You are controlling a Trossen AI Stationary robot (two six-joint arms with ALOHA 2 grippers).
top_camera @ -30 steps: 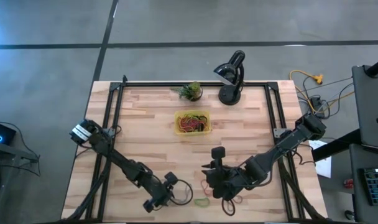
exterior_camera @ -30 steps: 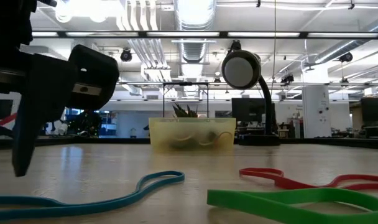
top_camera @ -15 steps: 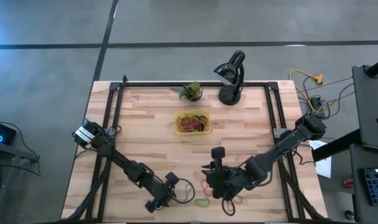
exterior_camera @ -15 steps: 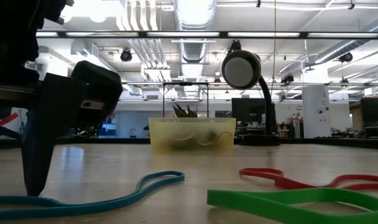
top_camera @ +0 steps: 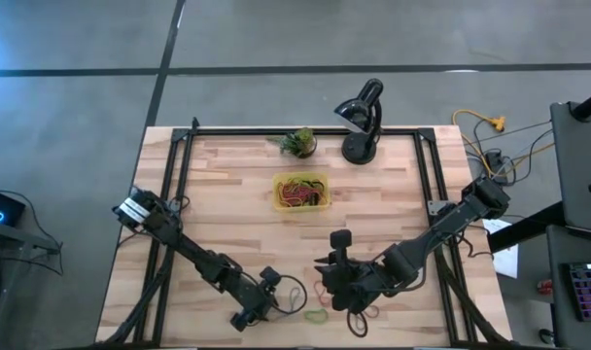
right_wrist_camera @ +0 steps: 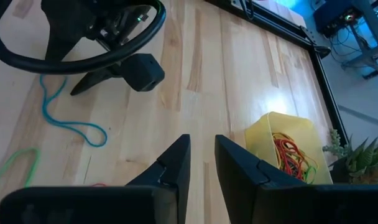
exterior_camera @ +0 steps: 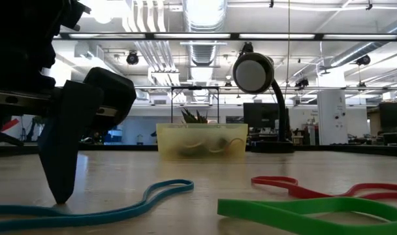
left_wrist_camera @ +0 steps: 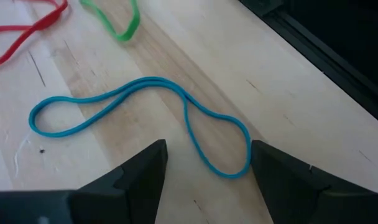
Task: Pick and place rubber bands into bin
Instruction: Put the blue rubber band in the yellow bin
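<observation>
Left gripper (left_wrist_camera: 204, 165) low over blue rubber band (left_wrist_camera: 145, 115), fingers apart. Right gripper (right_wrist_camera: 200, 163) nearly closed, probably empty. Bin (top_camera: 300, 192) well apart. Risk: flat band slipping from fingertips, pinch missing.

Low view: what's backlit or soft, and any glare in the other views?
Low view: left end effector is a near-black silhouette against bright ceiling lights; the green rubber band up front looks soft. Right wrist view: a bright glare patch on the table beside the bin. Left wrist view: even light, blue rubber band sharp.
</observation>
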